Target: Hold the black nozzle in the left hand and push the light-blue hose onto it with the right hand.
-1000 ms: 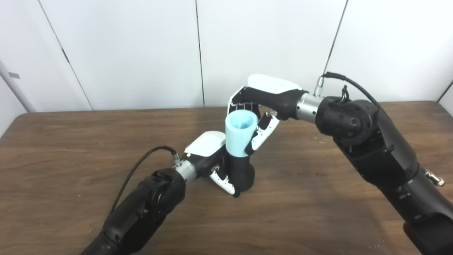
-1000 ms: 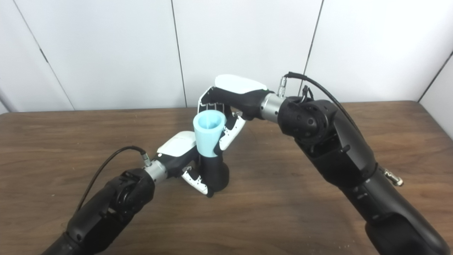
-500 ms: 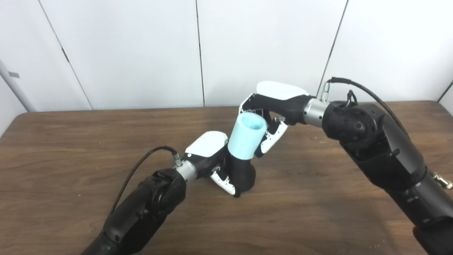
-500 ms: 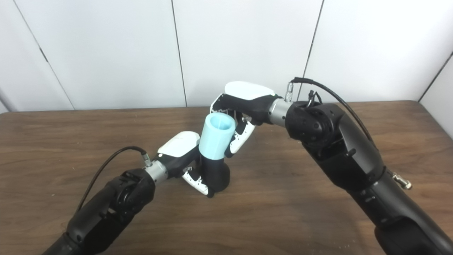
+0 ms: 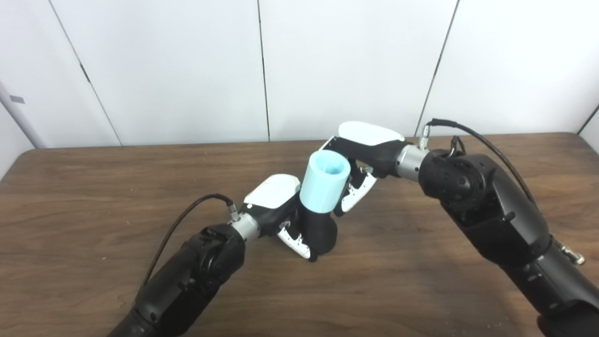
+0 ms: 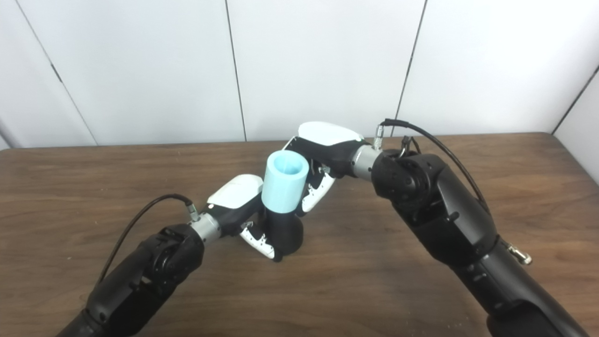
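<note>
In the left eye view, my left hand point(image 5: 276, 206) gripped the black nozzle point(image 5: 319, 232) mid-surface point(image 5: 93, 196), far from its corners. My right hand point(image 5: 362, 157) clasped the light-blue hose point(image 5: 323, 185), seated tilted on the nozzle. In the right eye view, the hose's open mouth looked hollow.
</note>
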`<state>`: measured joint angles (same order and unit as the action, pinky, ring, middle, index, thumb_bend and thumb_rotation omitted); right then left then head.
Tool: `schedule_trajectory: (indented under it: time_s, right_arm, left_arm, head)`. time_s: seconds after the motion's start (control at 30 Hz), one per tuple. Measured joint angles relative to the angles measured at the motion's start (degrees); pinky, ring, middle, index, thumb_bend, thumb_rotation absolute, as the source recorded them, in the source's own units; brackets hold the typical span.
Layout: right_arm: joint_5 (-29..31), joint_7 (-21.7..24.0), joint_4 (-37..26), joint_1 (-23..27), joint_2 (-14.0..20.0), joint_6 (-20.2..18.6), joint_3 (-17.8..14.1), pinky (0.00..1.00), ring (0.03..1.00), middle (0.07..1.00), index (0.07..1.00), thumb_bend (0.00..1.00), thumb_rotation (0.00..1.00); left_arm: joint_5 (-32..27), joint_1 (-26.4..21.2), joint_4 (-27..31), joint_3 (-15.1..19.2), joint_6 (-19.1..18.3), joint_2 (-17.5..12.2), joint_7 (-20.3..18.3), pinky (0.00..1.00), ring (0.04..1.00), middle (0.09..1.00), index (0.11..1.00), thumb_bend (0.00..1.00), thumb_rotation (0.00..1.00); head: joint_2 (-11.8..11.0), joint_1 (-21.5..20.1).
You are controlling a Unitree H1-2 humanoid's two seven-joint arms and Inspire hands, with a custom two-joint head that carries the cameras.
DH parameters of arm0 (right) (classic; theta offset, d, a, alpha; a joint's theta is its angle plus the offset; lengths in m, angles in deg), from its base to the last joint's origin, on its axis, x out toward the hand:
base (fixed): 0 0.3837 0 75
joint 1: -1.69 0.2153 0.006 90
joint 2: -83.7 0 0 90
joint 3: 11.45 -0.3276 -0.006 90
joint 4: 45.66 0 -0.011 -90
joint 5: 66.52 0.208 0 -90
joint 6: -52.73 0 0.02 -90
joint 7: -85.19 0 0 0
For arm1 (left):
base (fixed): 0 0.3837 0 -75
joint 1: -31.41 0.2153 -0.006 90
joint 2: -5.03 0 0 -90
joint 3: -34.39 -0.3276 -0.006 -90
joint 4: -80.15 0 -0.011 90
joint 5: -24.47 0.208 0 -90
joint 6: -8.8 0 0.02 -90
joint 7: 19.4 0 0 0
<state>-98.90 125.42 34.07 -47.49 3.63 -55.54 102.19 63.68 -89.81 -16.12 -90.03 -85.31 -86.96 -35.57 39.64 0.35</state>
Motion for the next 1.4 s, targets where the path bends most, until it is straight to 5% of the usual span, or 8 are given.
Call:
schedule_trajectory:
  time_s: [0.2,0.37,0.47,0.53,0.67,0.97,1.13,1.4]
  right_arm:
    - [-1.03,1.13,-2.9,0.06,-1.44,-2.3,0.32,0.37,0.427,0.455,0.525,0.5,0.0]
    - [-0.45,1.16,-1.7,0.29,-0.7,1.12,0.39,0.37,0.431,0.456,0.523,0.5,0.0]
    - [-0.81,2.6,-1.73,0.61,0.1,0.83,0.8,0.32,0.442,0.531,0.571,0.49,0.0]
    - [-3.8,5.9,-3.39,0.99,1.05,-2.44,2.27,0.5,0.679,0.814,0.846,0.77,0.0]
    - [-12.44,14.38,-6.53,1.44,2.27,-7.9,3.76,0.59,0.778,0.912,0.928,0.84,0.03]
    - [-14.89,16.36,-8.02,-0.15,2.23,-8.34,-0.52,0.59,0.829,0.975,0.989,0.86,0.04]
    - [-15.87,16.41,-9.39,-0.66,2.24,-8.34,-3.53,0.78,0.982,1.0,1.0,0.89,0.05]
    - [-13.98,9.76,-13.05,-2.87,1.1,-7.88,-10.11,0.84,1.0,1.0,1.0,0.93,0.09]
  left_arm:
    - [0.0,-0.03,-0.04,0.0,0.17,0.08,0.0,0.48,0.52,0.469,0.491,0.53,0.0]
    - [-0.01,-0.03,-0.08,0.01,0.22,0.12,0.0,0.45,0.501,0.461,0.494,0.53,0.0]
    - [-0.01,-0.06,-0.25,0.01,0.27,0.2,0.0,0.46,0.516,0.465,0.493,0.53,0.0]
    - [0.0,-0.13,-0.35,0.0,0.26,0.3,0.0,0.48,0.537,0.48,0.486,0.53,0.0]
    - [0.0,-0.19,-0.57,0.01,0.23,0.33,0.0,0.5,0.543,0.484,0.484,0.53,0.0]
    - [-0.02,-0.23,-0.69,0.05,0.43,0.34,0.0,0.49,0.526,0.476,0.488,0.53,0.0]
    - [-0.02,-0.22,-0.74,0.09,0.55,0.29,0.0,0.49,0.545,0.48,0.486,0.53,0.0]
    - [-0.04,-0.43,-1.25,0.15,1.28,0.37,0.0,0.5,0.536,0.48,0.486,0.53,0.0]
  head:
    - [0.0,0.0]
    - [-0.17,0.18]
    - [-0.18,0.09]
    - [-0.26,-0.18]
    - [-0.18,-0.26]
    - [-0.09,-0.61]
    - [-0.09,-1.05]
    - [0.0,-0.79]
